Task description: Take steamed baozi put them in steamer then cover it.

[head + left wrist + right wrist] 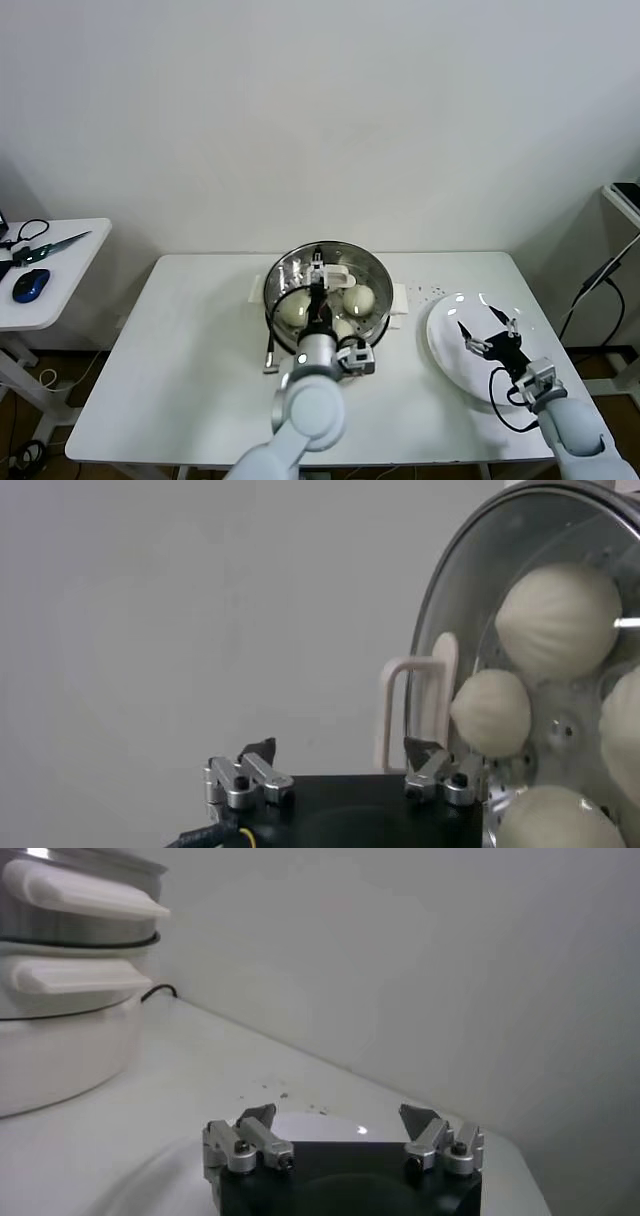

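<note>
Buns (361, 297) sit in the steamer (285, 271), left gripper (322, 268) above, jaws apart and empty. Right gripper (488, 333) hovers over the plate (445, 350) beside the steamer, jaws apart; the glass could slip.

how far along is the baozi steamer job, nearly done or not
Nearly done. Done: the baozi sit inside the steamer, four visible in the left wrist view, and the plate looks empty. The glass cover with its white handle appears to sit on the pot. In hand: nothing; the left gripper is open beside the handle, the right gripper open over the plate. Left: only drawing the arms away.
</note>
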{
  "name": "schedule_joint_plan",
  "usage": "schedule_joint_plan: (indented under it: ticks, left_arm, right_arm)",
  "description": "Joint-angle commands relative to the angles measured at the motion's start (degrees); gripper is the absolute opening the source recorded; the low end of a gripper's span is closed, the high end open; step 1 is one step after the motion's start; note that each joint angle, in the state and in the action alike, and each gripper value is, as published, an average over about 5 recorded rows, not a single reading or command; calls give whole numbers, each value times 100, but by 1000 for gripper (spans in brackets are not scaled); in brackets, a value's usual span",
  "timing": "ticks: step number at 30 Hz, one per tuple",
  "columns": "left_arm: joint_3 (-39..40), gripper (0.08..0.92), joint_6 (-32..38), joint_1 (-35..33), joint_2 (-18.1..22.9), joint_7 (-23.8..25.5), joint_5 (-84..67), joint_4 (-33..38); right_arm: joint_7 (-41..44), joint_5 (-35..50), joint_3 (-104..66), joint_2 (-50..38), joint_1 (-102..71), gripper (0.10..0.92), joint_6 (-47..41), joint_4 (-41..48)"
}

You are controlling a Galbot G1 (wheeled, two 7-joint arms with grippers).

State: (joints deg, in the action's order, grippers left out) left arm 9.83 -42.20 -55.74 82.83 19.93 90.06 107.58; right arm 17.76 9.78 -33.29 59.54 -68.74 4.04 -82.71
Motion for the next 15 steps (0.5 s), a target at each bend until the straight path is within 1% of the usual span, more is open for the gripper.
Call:
schedule_joint_plan:
  ticks: [1,4,7,12,15]
  left_arm:
    - [-241,813,323,-861,-593,-489,-913,1195]
    - [-417,821,510,-1158,-902,-904,-1692,1537]
    - [-945,822,840,-1451,-1058,-1520,-2498,1810]
    - [-2228,823,1749,-2073,-1287,-2787,-4390,1986]
    - [-3061,823,2400,-2532,-1212,-3170,-5590,1989]
  right_arm:
    - [-24,185,-31,-14,31,823,-366,-103]
    - [-41,210,-33,-23,50,823,-389,-103]
    - [-56,262,-45,-9,37,823,-372,-164]
    - [-70,376,-106,1,-88,823,-312,-361]
    - [-65,500,-174,26,-187,823,-298,-454]
